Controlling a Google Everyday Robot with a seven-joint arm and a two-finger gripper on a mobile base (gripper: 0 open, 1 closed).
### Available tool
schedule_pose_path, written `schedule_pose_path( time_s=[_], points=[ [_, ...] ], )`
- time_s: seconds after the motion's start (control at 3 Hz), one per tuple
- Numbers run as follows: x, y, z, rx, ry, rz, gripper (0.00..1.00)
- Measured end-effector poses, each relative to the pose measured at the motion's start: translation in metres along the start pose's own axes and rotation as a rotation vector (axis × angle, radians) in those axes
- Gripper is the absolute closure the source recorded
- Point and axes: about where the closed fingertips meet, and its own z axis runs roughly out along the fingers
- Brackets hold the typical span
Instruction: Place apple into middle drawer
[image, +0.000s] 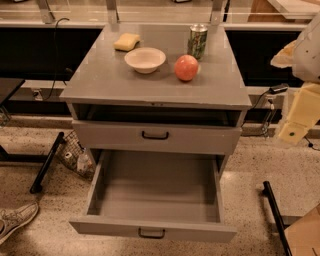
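The reddish-orange apple (186, 68) sits on the grey cabinet's top (105, 80), right of centre, in front of a green can. The cabinet's middle drawer is pulled far out towards me, and its grey inside is bare. Its small black handle is centred on the front. The similar grey drawer (200, 140) above it is closed. My gripper (292, 131) hangs at the right edge of the view, cream-coloured, beside the cabinet, higher than its top. It is well to the right of the apple and holds nothing I can see.
A white bowl (145, 59), a yellow sponge (126, 41) and a green can (197, 41) stand on the cabinet top near the apple. A wire basket (75, 155) and a black table leg (45, 165) are left of the cabinet. A shoe (17, 220) is at bottom left. A black bar (275, 215) lies at the right.
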Motion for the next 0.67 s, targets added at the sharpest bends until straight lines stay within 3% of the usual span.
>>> schedule_pose_path(
  time_s=[0.33,0.67],
  points=[
    [0.000,0.000,0.000,0.000,0.000,0.000,0.00],
    [-0.002,-0.018,0.005,0.051,-0.048,0.064,0.00]
  ],
)
